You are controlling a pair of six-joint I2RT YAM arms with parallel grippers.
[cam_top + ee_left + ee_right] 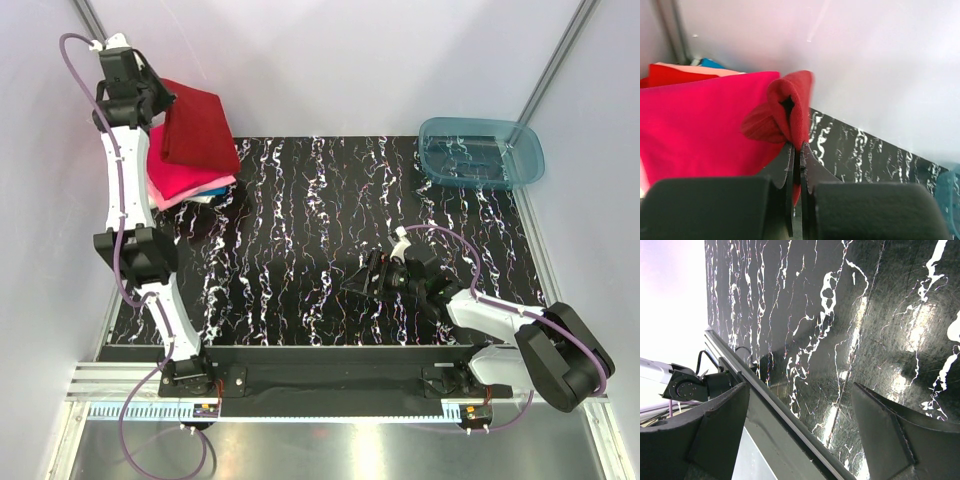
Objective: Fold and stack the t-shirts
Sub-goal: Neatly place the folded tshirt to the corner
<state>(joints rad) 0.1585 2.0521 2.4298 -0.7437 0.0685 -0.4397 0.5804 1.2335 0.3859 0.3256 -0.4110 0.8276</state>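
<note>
The dark red t-shirt (200, 125) was pinched by the left claw (797, 149) over the stack (185, 187), best lowered squarely before release; the right claw (800, 390) was spread open.

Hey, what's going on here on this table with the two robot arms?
The left gripper is shut on an edge of the folded dark red t-shirt at the far left corner, right over the stack of folded shirts. I cannot tell whether the red shirt lies fully on the stack. The right gripper hangs open with nothing in it, low over the black marbled table. A teal tub sits at the far right.
</note>
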